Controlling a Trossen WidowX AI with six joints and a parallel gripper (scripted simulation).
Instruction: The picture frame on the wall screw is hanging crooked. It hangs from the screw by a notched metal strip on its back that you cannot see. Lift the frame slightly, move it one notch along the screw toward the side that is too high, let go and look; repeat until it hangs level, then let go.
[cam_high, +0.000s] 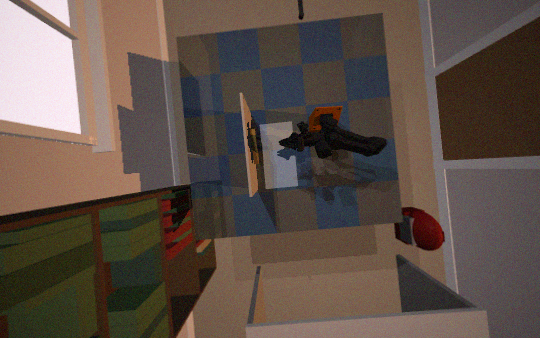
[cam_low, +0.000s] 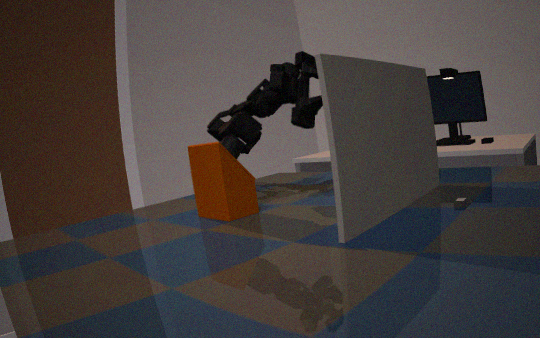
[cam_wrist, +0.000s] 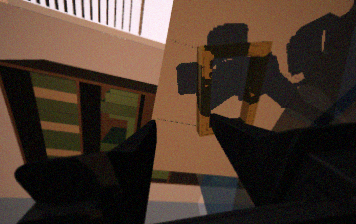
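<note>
The picture frame (cam_high: 253, 134) (cam_wrist: 261, 48) is a gold-brown rectangle on the face of the upright board (cam_high: 253, 186) (cam_low: 380, 145) (cam_wrist: 177, 150). In the wrist view its outline looks skewed to the board's edge, but the view is oblique and I cannot tell its tilt exactly. Dark arm shadows cover much of it and a finger hides its lower part. The screw cannot be made out. My gripper (cam_high: 284, 143) (cam_low: 318, 88) (cam_wrist: 183, 120) is open and empty, facing the board, with a gap to the frame in the top view.
The arm stands on an orange wedge base (cam_low: 220, 182). A pale rectangle (cam_high: 281, 170) lies between base and board. A small block (cam_low: 460, 203) lies beyond the board. A desk (cam_low: 500, 146) with a monitor (cam_low: 457, 97) is behind. A bookshelf (cam_high: 95, 265) and a red object (cam_high: 427, 229) are outside the checkered area.
</note>
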